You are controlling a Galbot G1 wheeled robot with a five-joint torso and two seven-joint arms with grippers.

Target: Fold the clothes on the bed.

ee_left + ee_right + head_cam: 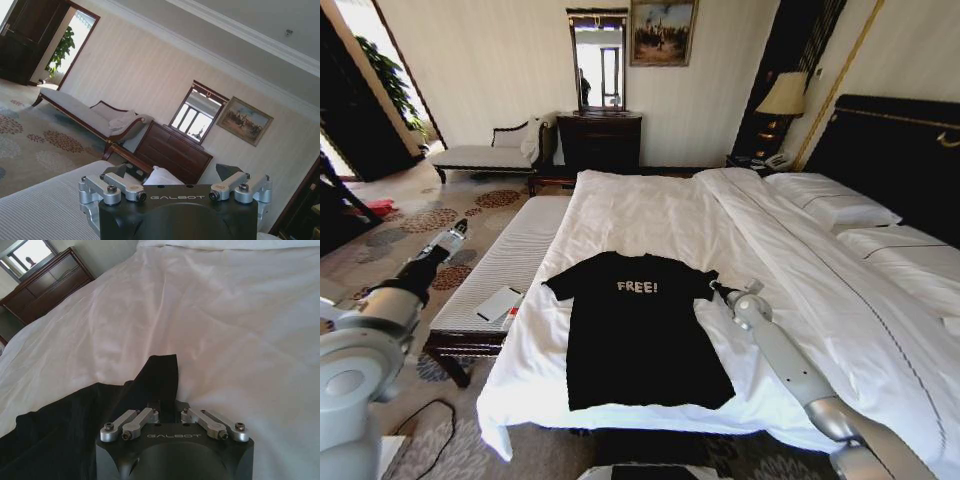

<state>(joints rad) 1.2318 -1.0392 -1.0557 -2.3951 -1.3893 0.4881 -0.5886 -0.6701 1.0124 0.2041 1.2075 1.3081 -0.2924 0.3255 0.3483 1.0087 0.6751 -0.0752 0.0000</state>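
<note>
fingers (167, 407) pinch soft black sleeve (160, 375)

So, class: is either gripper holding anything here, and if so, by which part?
The right gripper is shut on the black T-shirt, pinching the sleeve on the robot's right. The left gripper is open, raised over the striped bench, holding nothing.

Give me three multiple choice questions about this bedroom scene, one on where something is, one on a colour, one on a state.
1. Where is the right hand?
A. at the T-shirt's sleeve
B. on a pillow
C. over the bench

2. What colour is the T-shirt?
A. white
B. black
C. red

3. How does the T-shirt lie on the bed?
A. folded in half
B. rolled into a ball
C. spread flat

Answers: 1 A, its fingers meet on the sleeve edge. 2 B, black with white lettering. 3 C, both sleeves are out. The left hand hangs over the bench.
</note>
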